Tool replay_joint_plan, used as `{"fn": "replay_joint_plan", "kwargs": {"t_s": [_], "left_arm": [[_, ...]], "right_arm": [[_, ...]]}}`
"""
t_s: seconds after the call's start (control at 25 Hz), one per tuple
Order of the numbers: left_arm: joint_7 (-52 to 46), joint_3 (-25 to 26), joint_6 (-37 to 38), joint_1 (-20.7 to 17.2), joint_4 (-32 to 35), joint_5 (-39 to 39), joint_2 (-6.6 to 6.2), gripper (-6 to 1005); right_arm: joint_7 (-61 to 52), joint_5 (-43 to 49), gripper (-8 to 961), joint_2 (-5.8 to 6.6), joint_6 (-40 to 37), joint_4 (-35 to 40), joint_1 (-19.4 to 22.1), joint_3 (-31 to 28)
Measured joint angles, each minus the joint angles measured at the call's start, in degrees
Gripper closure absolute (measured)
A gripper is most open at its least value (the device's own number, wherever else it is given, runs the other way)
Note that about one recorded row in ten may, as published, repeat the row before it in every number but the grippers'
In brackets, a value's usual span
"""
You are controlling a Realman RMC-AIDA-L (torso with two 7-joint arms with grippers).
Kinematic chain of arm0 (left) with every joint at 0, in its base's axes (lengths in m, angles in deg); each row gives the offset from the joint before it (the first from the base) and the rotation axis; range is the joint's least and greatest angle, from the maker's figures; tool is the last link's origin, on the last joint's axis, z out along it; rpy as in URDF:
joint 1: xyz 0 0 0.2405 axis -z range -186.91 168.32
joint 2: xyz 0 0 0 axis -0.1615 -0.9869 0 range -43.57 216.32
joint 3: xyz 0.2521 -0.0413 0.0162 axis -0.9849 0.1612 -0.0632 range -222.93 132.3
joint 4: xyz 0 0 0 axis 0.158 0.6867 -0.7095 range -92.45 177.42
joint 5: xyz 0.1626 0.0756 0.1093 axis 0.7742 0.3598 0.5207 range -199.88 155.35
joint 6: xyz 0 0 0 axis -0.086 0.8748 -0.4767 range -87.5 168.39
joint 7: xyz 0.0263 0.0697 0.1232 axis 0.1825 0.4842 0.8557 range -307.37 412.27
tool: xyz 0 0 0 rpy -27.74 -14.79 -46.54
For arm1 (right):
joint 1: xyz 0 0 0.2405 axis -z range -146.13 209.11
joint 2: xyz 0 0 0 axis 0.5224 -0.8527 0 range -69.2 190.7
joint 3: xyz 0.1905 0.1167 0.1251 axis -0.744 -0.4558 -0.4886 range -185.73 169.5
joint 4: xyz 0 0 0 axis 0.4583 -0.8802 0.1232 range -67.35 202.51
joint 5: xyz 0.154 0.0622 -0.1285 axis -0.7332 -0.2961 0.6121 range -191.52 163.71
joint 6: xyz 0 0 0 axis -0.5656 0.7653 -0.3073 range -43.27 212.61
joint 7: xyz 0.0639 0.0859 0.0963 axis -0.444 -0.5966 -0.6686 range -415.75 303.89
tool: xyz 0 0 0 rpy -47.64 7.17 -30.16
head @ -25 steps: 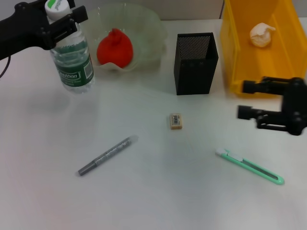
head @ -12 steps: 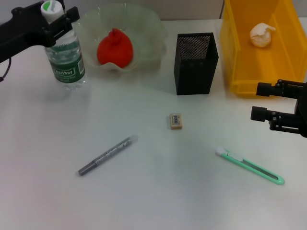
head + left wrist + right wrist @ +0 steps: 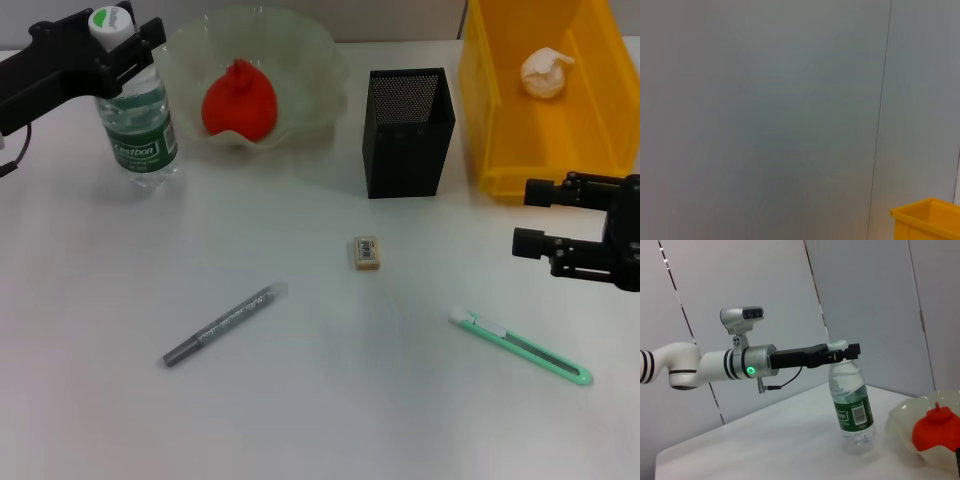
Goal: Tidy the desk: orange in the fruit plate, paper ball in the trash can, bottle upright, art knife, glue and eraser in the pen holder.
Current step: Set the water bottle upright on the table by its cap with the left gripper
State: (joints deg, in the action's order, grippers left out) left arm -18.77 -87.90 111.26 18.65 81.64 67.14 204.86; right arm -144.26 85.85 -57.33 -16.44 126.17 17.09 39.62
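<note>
The bottle (image 3: 135,125) stands upright on the table at the far left, and my left gripper (image 3: 115,45) is shut on its neck just under the white cap. It also shows in the right wrist view (image 3: 852,400) with the left gripper (image 3: 840,354) on it. The orange (image 3: 238,100) lies in the fruit plate (image 3: 310,40). A paper ball (image 3: 545,72) lies in the trash can (image 3: 500,100). The eraser (image 3: 367,252), the glue (image 3: 225,325) and the art knife (image 3: 520,347) lie on the table. The pen holder (image 3: 407,135) stands upright. My right gripper (image 3: 524,216) is open and empty above the art knife.
The trash can stands at the far right, close behind my right gripper. The pen holder stands between the fruit plate and the trash can. The left wrist view shows a grey wall and a corner of the trash can (image 3: 927,222).
The bottle moved back and left with my left gripper and now stands on the table beside the fruit plate. My right gripper shifted right, then slightly back left.
</note>
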Motion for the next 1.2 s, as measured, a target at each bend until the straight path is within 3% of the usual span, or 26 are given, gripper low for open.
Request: {"fn": "replay_joint_plan", "kwargs": {"t_s": [1.2], "left_arm": [[5.06, -0.02, -5.42, 1.99, -5.86, -0.81, 0.10, 460]], "right_arm": [[0.00, 3.51, 279, -0.87, 1.62, 0.04, -1.88, 0.01]]}}
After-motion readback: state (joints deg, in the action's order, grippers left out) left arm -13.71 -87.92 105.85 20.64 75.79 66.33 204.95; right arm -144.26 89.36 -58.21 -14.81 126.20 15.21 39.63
